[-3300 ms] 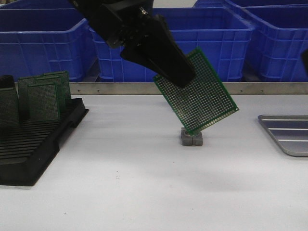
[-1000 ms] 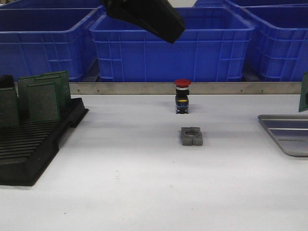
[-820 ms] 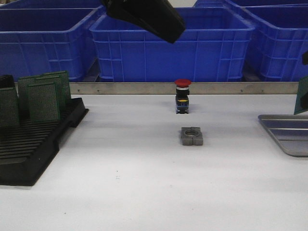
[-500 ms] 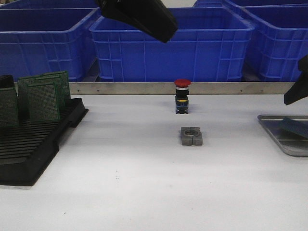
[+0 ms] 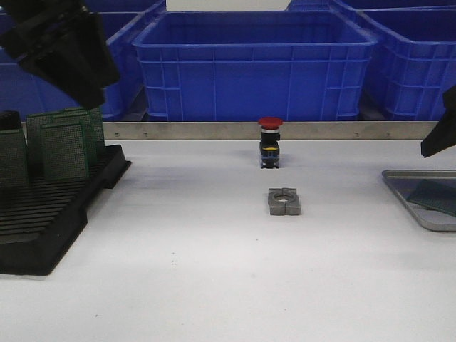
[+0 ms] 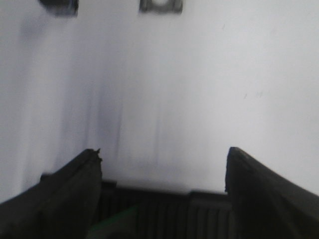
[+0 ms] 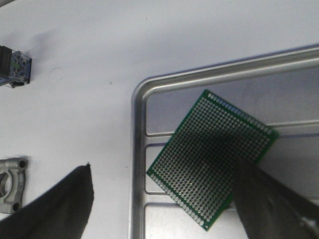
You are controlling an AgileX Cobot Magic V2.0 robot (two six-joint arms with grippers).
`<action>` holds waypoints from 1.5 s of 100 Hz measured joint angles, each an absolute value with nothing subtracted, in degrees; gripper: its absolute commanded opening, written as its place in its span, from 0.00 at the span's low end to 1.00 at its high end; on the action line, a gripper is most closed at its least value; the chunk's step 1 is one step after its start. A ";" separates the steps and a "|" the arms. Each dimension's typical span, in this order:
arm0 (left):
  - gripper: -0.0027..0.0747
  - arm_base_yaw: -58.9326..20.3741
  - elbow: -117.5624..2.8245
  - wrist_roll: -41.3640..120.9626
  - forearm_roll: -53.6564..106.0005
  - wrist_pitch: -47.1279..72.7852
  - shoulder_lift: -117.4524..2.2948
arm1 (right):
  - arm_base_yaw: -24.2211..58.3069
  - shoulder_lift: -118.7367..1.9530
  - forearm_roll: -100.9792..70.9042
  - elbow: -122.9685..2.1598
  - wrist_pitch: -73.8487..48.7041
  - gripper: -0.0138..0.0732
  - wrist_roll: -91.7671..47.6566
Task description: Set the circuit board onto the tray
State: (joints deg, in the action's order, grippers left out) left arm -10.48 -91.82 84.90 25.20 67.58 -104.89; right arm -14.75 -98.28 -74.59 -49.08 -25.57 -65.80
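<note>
A green perforated circuit board [image 7: 212,169] lies flat inside the silver-grey ridged tray [image 7: 137,149]; it shows dark on the tray [image 5: 399,178] at the right edge of the front view [image 5: 436,196]. My right gripper [image 7: 162,199] is open and empty above the board, and only one black finger [image 5: 438,135] shows in the front view. My left gripper [image 6: 162,164] is open and empty, its arm [image 5: 68,50] above the black slotted rack [image 5: 50,214] holding several upright green boards [image 5: 64,146].
A grey metal clamp block [image 5: 284,201] sits mid-table, with a red-capped push button [image 5: 270,142] behind it. Blue plastic crates [image 5: 256,60] line the back behind a metal rail. The clamp block also shows in both wrist views [image 6: 160,5] [image 7: 11,184].
The right gripper brought the board down onto the tray, let go and now hovers open above it. The left arm swung from the top centre to the left, over the rack.
</note>
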 measured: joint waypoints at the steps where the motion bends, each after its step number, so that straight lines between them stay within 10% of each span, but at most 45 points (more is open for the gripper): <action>1: 0.67 -10.22 -91.82 84.90 24.69 67.42 -104.89 | -14.75 -98.28 -74.59 -49.08 -25.57 0.84 -65.80; 86: 0.66 -5.64 -91.87 84.90 18.17 57.02 -115.36 | -14.75 -98.31 -74.25 -49.10 -27.05 0.84 -65.73; 129: 0.02 -5.64 -91.97 84.90 18.27 62.89 -115.74 | -14.75 -98.31 -74.22 -49.10 -27.05 0.84 -65.73; 150: 0.01 -5.64 -95.14 84.90 18.27 66.26 -115.74 | -14.75 -98.31 -74.22 -49.10 -27.05 0.84 -65.73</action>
